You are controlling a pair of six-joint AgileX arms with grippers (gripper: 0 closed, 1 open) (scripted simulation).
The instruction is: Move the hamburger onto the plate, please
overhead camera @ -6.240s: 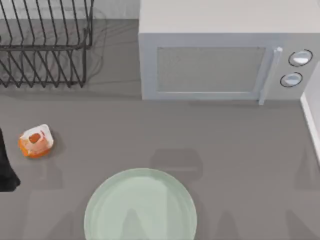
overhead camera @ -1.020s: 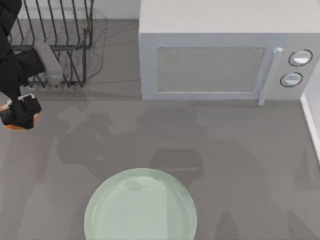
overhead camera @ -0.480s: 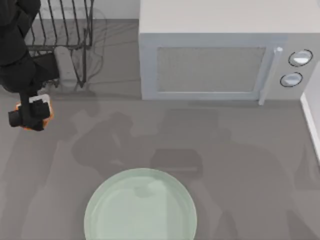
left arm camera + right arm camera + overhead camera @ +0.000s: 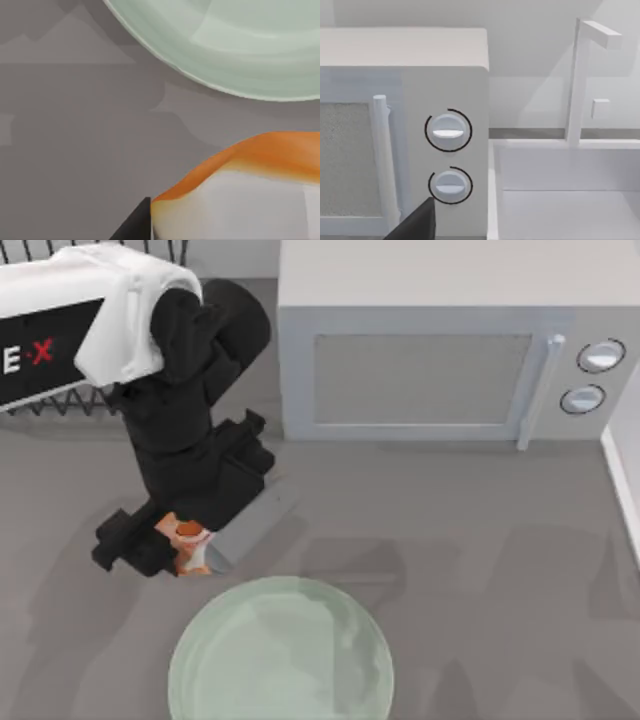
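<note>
Orange and white, the hamburger (image 4: 187,542) is sitting between the black fingers of the left gripper (image 4: 178,545) in the top view. The gripper is squeezing it and holding it just beside the far-left rim of the pale green plate (image 4: 280,655). I think the carrying step is going on, and next the arm needs to bring the burger over the middle of the plate and let go. The plate is holding nothing.

In the left wrist view, the hamburger (image 4: 250,195) is looking big and close, with the plate (image 4: 235,45) rim near it.

In the right wrist view, the parked right arm is facing the microwave (image 4: 405,135) dials, and I cannot tell how its fingers are.
</note>
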